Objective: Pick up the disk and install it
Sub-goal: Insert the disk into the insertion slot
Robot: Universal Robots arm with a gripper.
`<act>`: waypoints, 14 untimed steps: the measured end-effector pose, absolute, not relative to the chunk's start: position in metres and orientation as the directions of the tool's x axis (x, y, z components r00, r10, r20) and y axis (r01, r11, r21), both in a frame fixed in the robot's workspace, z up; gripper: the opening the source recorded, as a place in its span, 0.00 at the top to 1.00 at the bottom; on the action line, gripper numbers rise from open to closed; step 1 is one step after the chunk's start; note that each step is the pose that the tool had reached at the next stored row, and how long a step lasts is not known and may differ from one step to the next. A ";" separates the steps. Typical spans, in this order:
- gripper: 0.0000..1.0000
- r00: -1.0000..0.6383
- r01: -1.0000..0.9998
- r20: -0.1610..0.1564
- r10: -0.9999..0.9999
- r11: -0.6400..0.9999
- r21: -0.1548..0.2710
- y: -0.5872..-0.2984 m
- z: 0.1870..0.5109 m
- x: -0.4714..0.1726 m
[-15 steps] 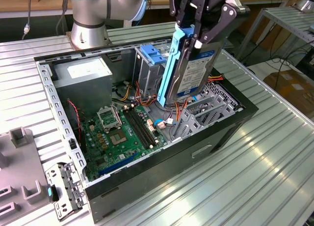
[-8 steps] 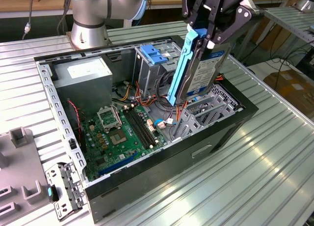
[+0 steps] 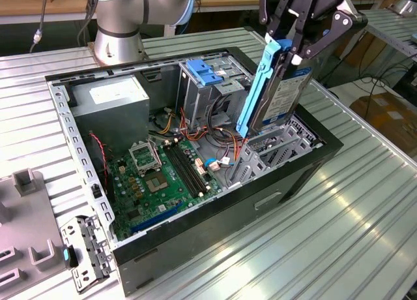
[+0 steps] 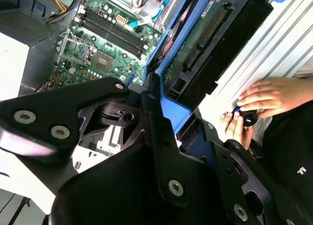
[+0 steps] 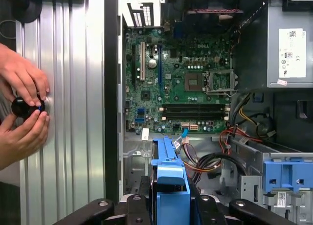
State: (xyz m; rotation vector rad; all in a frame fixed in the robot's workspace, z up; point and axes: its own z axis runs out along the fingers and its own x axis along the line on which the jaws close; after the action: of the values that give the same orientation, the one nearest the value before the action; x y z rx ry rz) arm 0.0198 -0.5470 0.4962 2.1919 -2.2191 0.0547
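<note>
the gripper is clamped on the disk, holding it tilted on edge above the open computer case, with its lower end near the case's grey drive bay. beside the case, a person's hands cup a black knob.

Exterior view, arm: brushed silver-grey cylindrical joints are showing, with pale blue caps at the joint ends and a flared round base. The gripper is showing matte black linkage bars as its fingers, with a small white patch near one tip. In the second wrist view, round silver screw heads are sitting recessed in the black plates. Matching ones are showing along the black links in the first wrist view.
</note>
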 end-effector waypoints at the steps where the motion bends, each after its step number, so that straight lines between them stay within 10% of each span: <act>1: 0.63 -0.012 -1.000 0.040 -0.999 0.012 -0.010 -0.547 0.496 0.023; 14: 0.63 -0.013 -1.000 0.040 -0.999 0.012 -0.009 -0.548 0.493 0.039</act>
State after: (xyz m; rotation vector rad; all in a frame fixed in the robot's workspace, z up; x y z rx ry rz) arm 0.0390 -0.5484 0.4926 2.1919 -2.2193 0.0546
